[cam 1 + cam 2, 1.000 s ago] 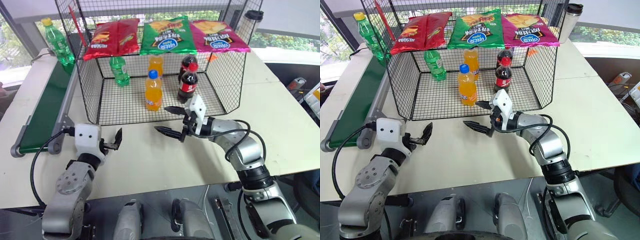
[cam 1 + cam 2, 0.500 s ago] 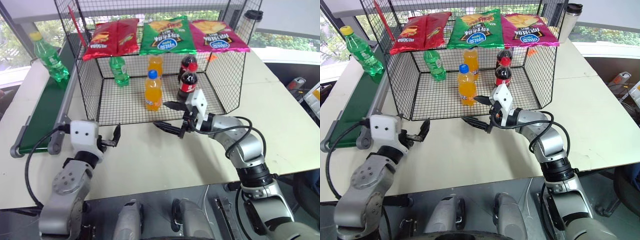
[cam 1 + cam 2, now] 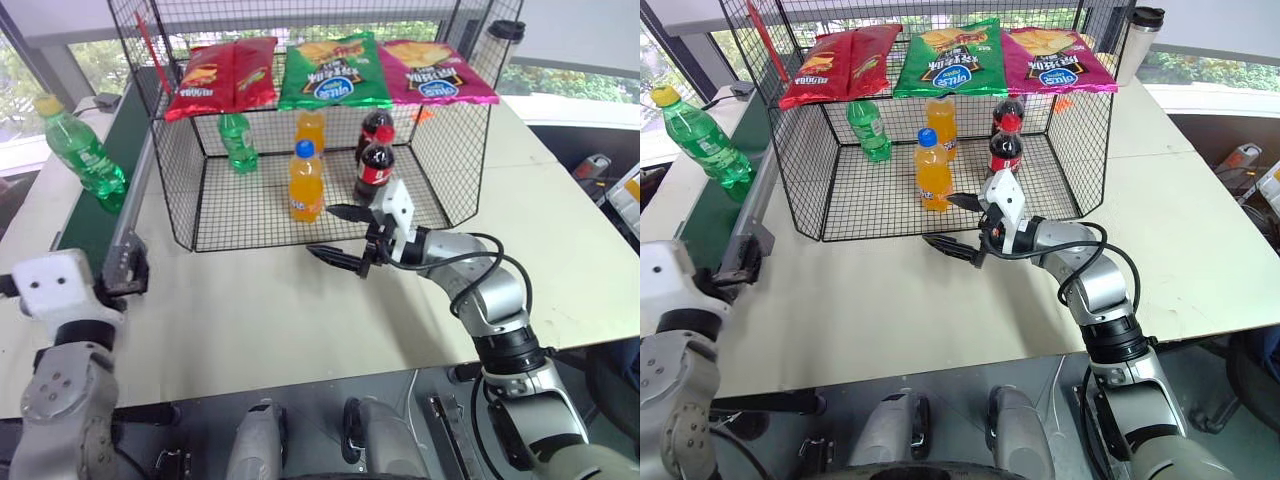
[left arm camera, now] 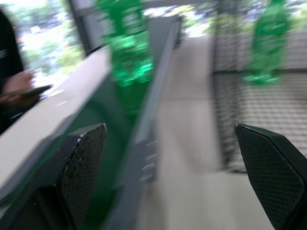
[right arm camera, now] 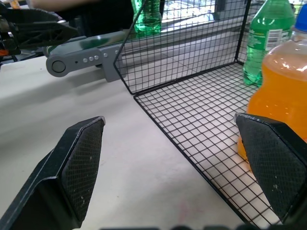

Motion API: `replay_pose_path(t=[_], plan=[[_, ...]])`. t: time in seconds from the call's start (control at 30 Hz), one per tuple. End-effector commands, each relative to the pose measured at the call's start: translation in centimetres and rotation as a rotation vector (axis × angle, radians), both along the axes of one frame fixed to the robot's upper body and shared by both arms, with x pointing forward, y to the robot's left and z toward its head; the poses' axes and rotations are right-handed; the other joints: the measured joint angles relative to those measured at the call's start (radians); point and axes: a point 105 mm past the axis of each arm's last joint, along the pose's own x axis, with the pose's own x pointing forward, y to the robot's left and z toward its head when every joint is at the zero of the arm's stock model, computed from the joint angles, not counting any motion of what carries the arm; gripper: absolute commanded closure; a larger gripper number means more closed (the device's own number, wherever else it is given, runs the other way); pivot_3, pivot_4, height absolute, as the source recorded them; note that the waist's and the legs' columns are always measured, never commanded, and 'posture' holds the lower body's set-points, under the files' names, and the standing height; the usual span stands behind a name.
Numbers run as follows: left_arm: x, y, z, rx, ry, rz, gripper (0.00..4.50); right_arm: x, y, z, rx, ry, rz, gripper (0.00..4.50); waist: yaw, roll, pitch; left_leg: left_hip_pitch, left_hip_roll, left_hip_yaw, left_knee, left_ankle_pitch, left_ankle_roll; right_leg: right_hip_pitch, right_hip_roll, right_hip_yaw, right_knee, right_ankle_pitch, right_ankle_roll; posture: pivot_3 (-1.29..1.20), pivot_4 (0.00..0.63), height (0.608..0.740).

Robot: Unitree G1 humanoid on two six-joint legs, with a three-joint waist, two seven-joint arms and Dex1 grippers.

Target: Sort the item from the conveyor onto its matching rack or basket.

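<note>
From the head views, the yellow-capped bottle [image 3: 82, 152] stands upright on the conveyor [image 3: 100, 215] along the desk's left edge, just outside the wire cage [image 3: 320, 200], whose floor already carries sorted drinks. The left wrist view shows the left hand [image 4: 175, 177] spread wide and empty, lined up along the belt, likely to receive it. The right wrist view shows the right hand [image 5: 177, 167] open, idle at the cage's front.

Silver-grey metal arms with rounded joints and black rings. White boxy housing on each wrist. Black cables looped along the right forearm. Right gripper [image 3: 340, 237] with slim black pointed fingers [image 5: 81, 167], pads cross-hatched like mesh.
</note>
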Motion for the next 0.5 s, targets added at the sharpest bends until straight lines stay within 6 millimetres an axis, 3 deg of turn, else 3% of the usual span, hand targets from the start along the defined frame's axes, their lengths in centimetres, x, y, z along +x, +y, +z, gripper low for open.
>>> replay_pose_path(t=[0.03, 0.2, 0.5], plan=[[-0.5, 1.8, 0.7, 0.034, -0.028, 0.066, 0.03, -0.1, 0.3, 1.0, 0.01, -0.045, 0.016, 0.0, 0.001, 0.0, 0.0, 0.0, 0.0, 0.0, 0.0, 0.0, 0.0, 0.0, 0.0, 0.0, 0.0, 0.0, 0.0, 0.0, 0.15, 0.74], [-0.1, 4.0, 1.2, 0.052, -0.036, 0.121, 0.03, -0.7, 0.4, 1.5, 0.046, -0.045, 0.054, 0.0, -0.001, 0.0, 0.0, 0.0, 0.0, 0.0, 0.0, 0.0, 0.0, 0.0, 0.0, 0.0, 0.0, -0.001, -0.001, 0.0, 0.15, 0.74], [1.0, 4.7, 1.6, 0.063, -0.049, 0.118, 0.03, -1.5, 0.5, 1.3, 0.042, -0.031, 0.092, 0.0, -0.001, 0.0, 0.0, 0.0, 0.0, 0.0, 0.0, 0.0, 0.0, 0.0, 0.0, 0.0, 0.0, 0.0, 0.0, 0.0, 0.15, 0.74]])
